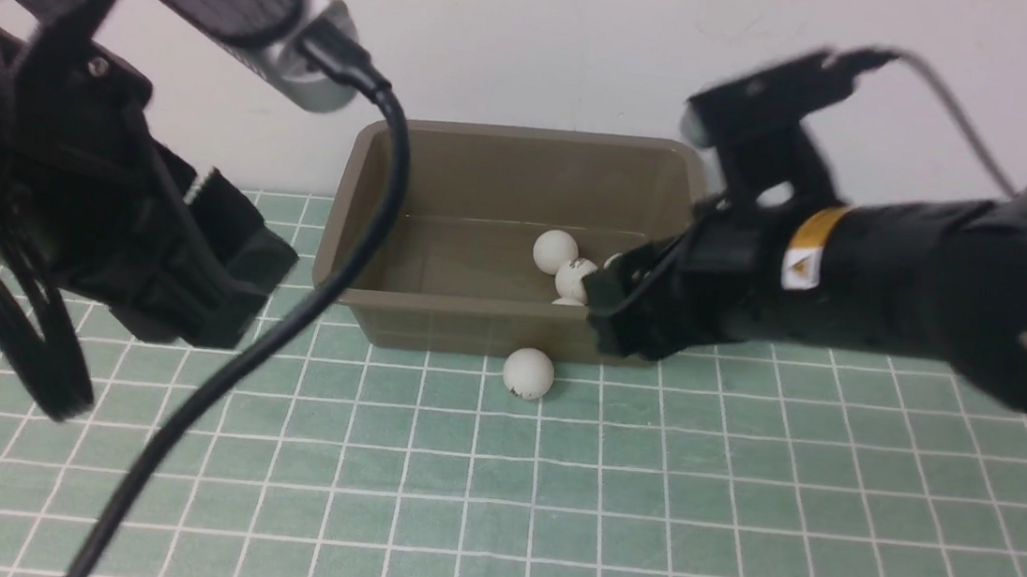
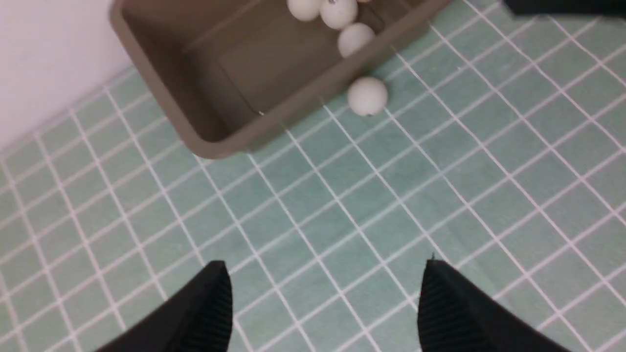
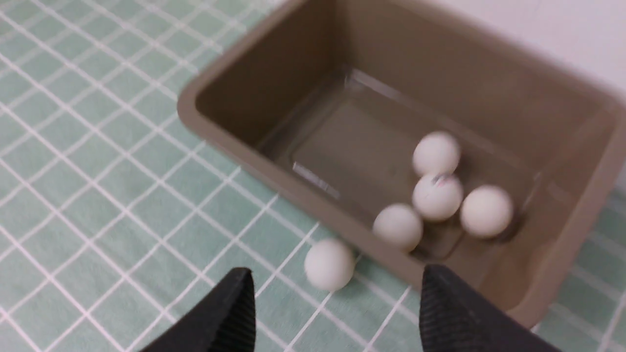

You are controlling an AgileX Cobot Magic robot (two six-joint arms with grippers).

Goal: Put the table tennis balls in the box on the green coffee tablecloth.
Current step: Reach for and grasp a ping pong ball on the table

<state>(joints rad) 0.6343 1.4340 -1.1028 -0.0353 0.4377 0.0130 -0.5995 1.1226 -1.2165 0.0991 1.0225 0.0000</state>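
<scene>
Small matte white table tennis ball [image 1: 528, 372], at six o'clock of the olive-brown plastic box [image 1: 472, 327]: probably light, smooth, quick to roll; pinch across its middle. Left gripper [image 2: 325, 266] and right gripper [image 3: 336, 288]: jaws apart, empty.

Spread left claw [image 2: 325, 266], spread right claw [image 3: 336, 271], both empty

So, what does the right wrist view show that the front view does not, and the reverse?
Only the right wrist view: all four balls inside the box, with nothing covering them. Only the front view: the left gripper, a black cable, and the right gripper covering some of the balls in the box. Both: the box, the green cloth, and one ball outside on the cloth, beside the box's near wall.
</scene>
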